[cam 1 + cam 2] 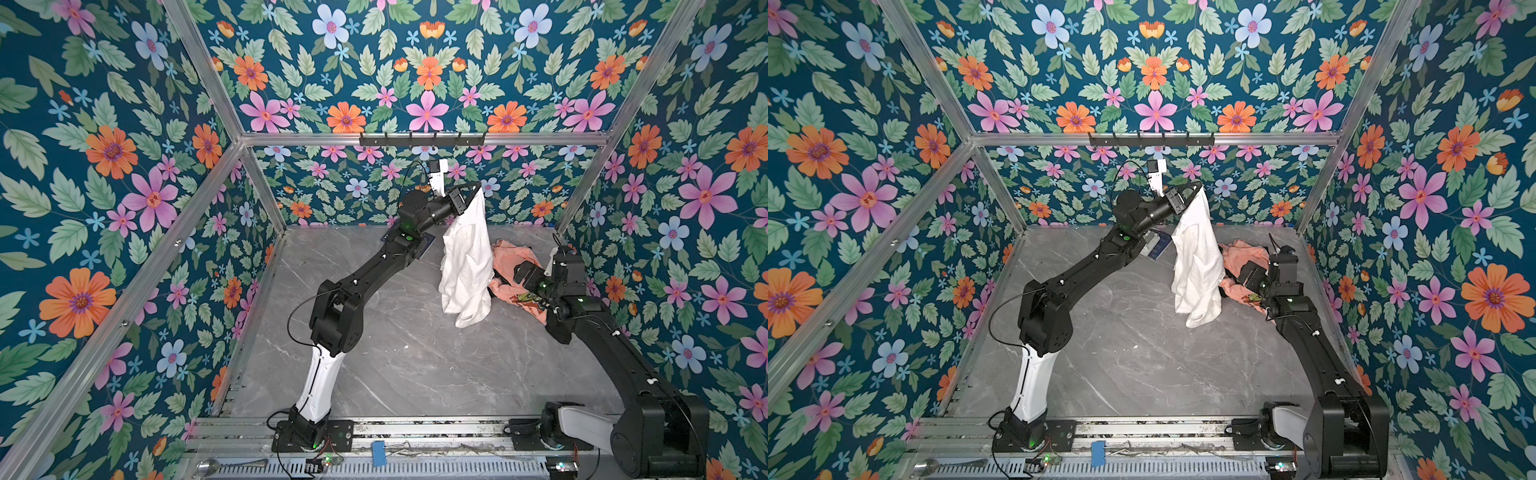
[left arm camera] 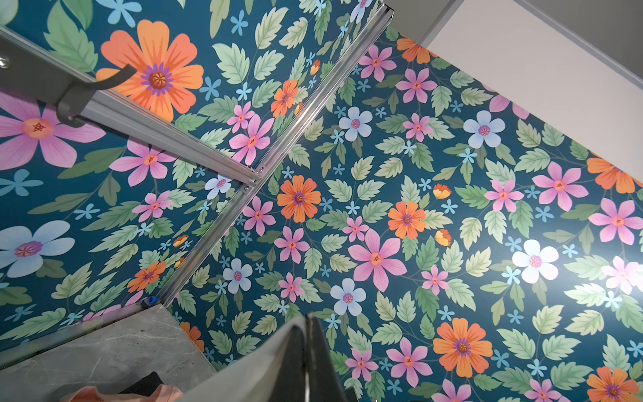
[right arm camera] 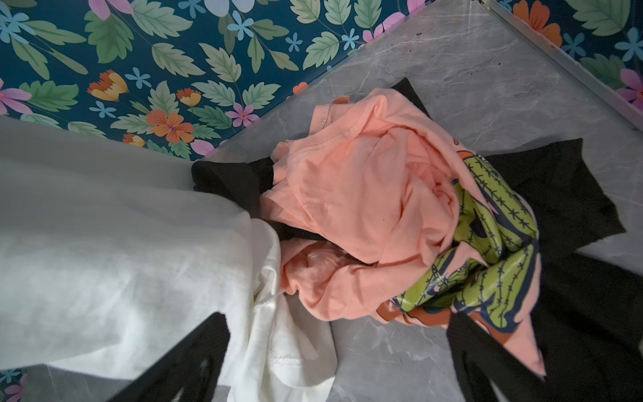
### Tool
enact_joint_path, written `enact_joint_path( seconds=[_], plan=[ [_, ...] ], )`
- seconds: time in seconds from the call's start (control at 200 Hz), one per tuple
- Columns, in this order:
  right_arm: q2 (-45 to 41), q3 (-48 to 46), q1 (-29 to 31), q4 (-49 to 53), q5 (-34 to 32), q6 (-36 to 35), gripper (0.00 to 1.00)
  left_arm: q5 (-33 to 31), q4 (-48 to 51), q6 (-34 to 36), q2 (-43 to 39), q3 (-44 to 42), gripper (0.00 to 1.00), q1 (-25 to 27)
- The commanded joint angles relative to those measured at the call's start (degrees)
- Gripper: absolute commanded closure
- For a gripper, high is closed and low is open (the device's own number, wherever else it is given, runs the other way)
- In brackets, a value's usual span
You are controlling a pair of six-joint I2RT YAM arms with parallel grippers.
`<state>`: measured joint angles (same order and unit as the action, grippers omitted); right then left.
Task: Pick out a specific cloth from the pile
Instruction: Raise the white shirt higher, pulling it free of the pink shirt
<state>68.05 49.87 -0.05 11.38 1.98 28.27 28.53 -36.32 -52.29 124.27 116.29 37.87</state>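
The wrinkled white cloth (image 1: 465,266) hangs raised and upright, its lower end perhaps brushing the peach-pink and black pile (image 1: 505,254) just beside it.

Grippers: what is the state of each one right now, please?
Left gripper: closed, holding the white cloth, which hangs from it.
Right gripper: open, holding nothing, above the pile.

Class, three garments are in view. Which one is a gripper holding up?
The white cloth, pinched at its top by the shut left gripper and hanging down. The peach-pink garment and black garment lie crumpled on the table, ungripped.
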Motion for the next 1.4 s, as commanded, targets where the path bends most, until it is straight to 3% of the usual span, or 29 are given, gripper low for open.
enact_joint_path(
  seconds=[0.0, 0.8, 1.395],
  plan=[
    [-0.66, 0.32, 0.0, -0.04, -0.09, 0.13, 0.01, -0.31, -3.42, 0.68, -1.16, 0.53, 1.0, -0.17],
    [-4.48, -0.37, 0.04, 1.09, -0.05, -0.33, 0.01, 0.38, -4.46, 0.32, -6.87, -1.89, 1.0, -1.17],
    [-3.92, -2.46, 0.05, -2.92, 4.46, -0.26, 0.01, 0.86, -5.43, 0.54, -10.78, -3.65, 1.0, -2.07]
  ],
)
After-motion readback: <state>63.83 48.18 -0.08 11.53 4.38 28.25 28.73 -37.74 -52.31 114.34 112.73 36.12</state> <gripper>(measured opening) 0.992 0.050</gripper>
